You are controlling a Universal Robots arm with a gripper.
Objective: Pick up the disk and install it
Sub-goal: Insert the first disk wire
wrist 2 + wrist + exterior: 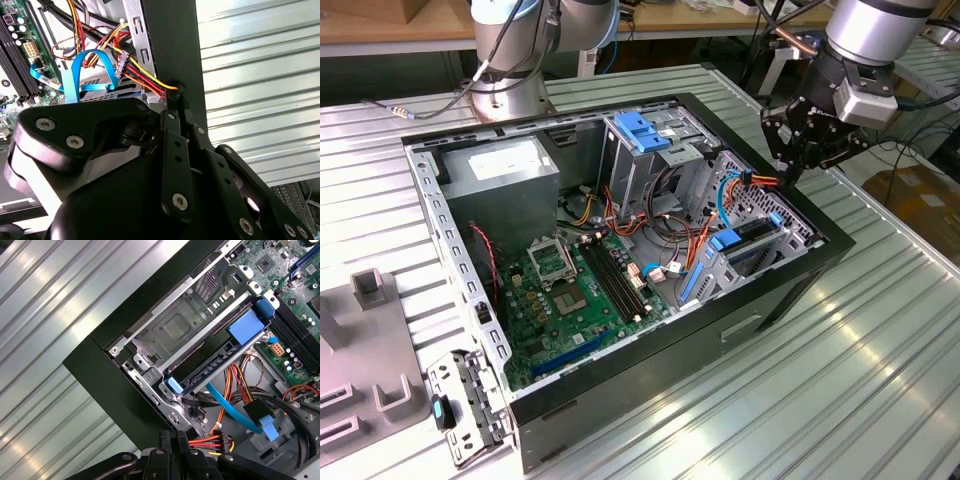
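Observation:
The disk point(752, 232) is a dark flat drive with bright blue rails, lying in the metal drive cage at the corner of the open computer case on the exterior view's right. In the first wrist view the disk point(212, 369) sits slotted in the cage with a blue tab at each end. My gripper point(788, 172) hangs just above the case's rim, beside the cage and apart from the disk. Its black fingers point(172, 130) are closing on a bundle of red, yellow and orange wires point(145, 80).
The open case point(790, 290) lies on a ribbed metal table point(840, 400). Inside are a green motherboard point(580, 290), a grey power supply point(505, 170), a ribbed light-blue latch point(642, 130) and a thin blue cable point(230, 410). The arm's base point(510, 60) stands behind; grey fixtures point(370, 290) sit on the exterior view's left.

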